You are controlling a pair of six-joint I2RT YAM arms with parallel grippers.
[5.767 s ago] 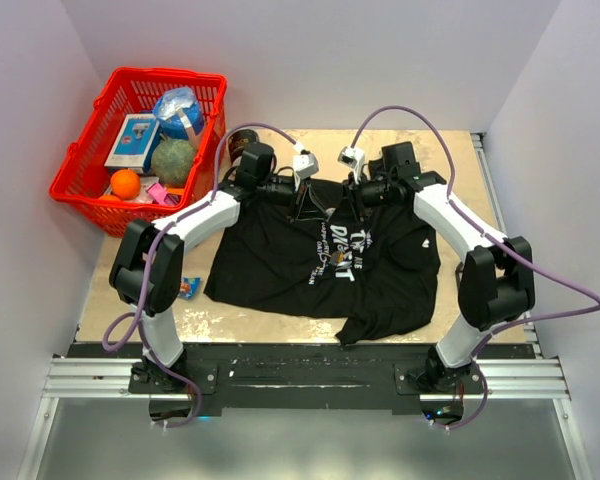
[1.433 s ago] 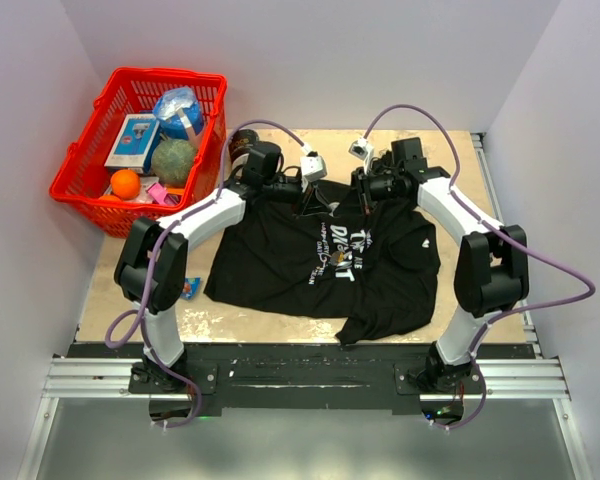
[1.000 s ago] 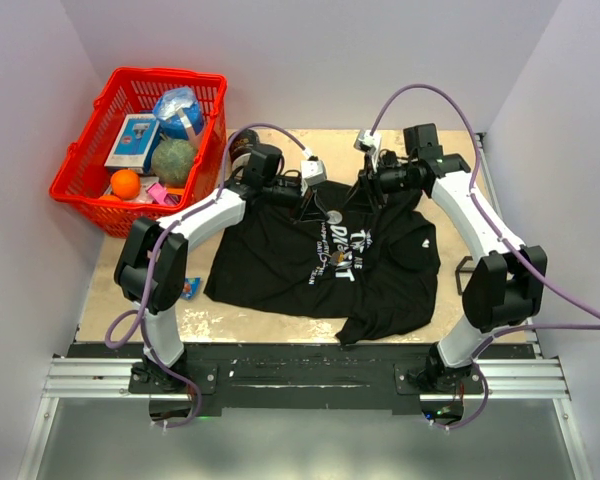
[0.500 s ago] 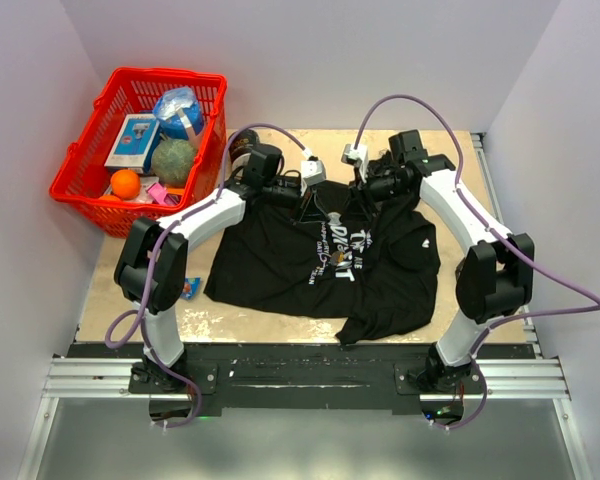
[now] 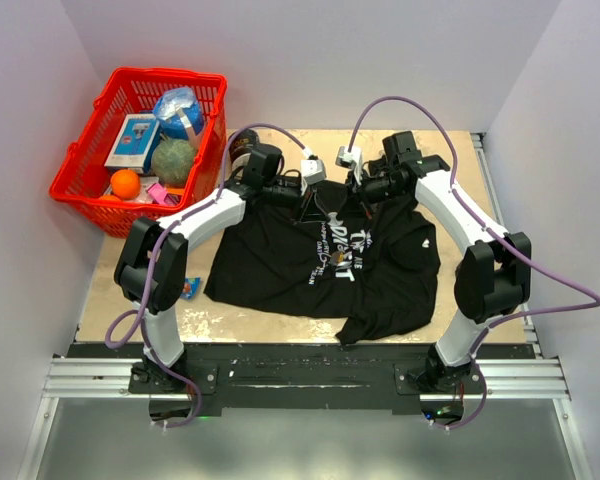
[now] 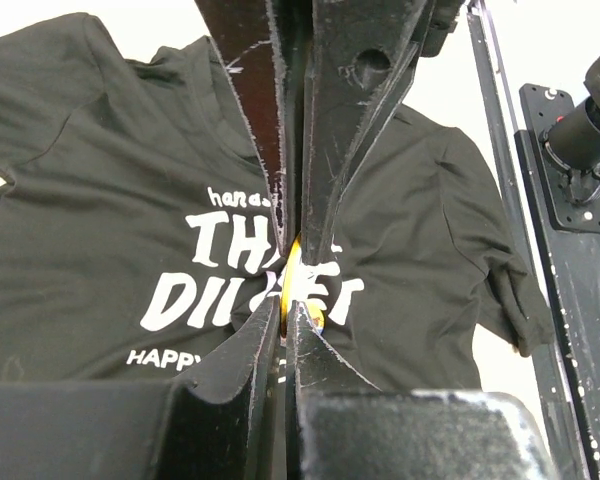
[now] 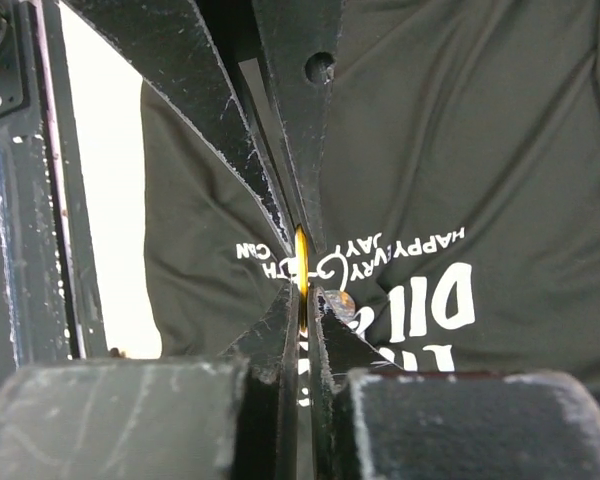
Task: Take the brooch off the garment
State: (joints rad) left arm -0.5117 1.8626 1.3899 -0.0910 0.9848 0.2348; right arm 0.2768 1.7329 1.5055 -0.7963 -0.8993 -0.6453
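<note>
The garment [image 5: 310,270], a black T-shirt with white lettering, lies spread over the table, its chest part flat beneath the grippers. The brooch [image 6: 292,278] is a thin yellow-rimmed disc seen edge-on. In the left wrist view my left gripper [image 6: 285,312] is shut on its near edge. From the opposite side, my right gripper [image 7: 305,292] is shut on the same brooch [image 7: 301,255]. From above, the left gripper [image 5: 315,200] and right gripper [image 5: 352,190] meet tip to tip over the shirt's upper chest, and the brooch shows as a small pale spot between them.
A red basket [image 5: 170,73] with a ball, an orange and boxes stands at the back left. A small packet [image 5: 188,288] lies on the table [image 5: 450,310] by the shirt's left edge. A dark round object [image 5: 242,140] sits behind the left arm. Walls close in on three sides.
My right gripper has turned a little beside the left gripper's tips and shut on the brooch. The left arm has stayed still, shut.
</note>
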